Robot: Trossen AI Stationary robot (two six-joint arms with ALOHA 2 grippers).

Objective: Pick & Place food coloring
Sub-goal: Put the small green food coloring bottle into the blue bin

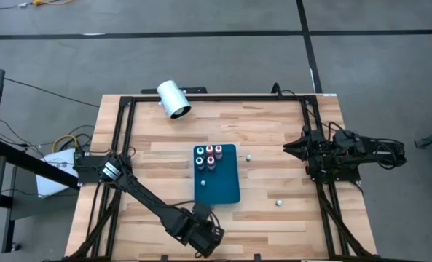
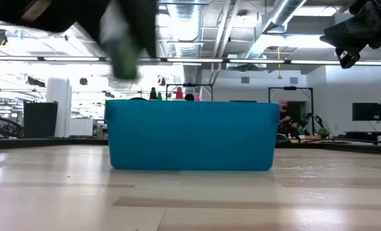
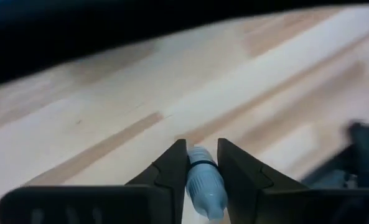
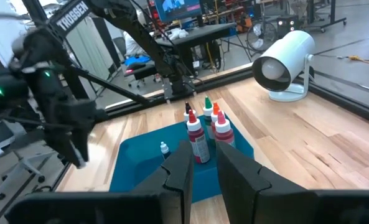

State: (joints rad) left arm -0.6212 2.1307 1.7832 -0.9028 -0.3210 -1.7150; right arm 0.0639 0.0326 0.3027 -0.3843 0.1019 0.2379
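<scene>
On the wooden table (image 1: 165, 149), the left gripper (image 3: 201, 163), just off the near edge of the blue tray (image 1: 223, 185), is clamped on a pale food coloring bottle (image 3: 204, 183); the pick step looks complete, and the next move calls for carrying it to the tray, while the right gripper (image 4: 203, 163) waits narrow and empty to the tray's right

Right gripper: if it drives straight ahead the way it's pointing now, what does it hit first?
Likely the red-capped bottles standing on the blue tray; the right gripper lines up with that cluster in its wrist view. Depth is unclear, so it may meet the tray's near edge first.
</scene>
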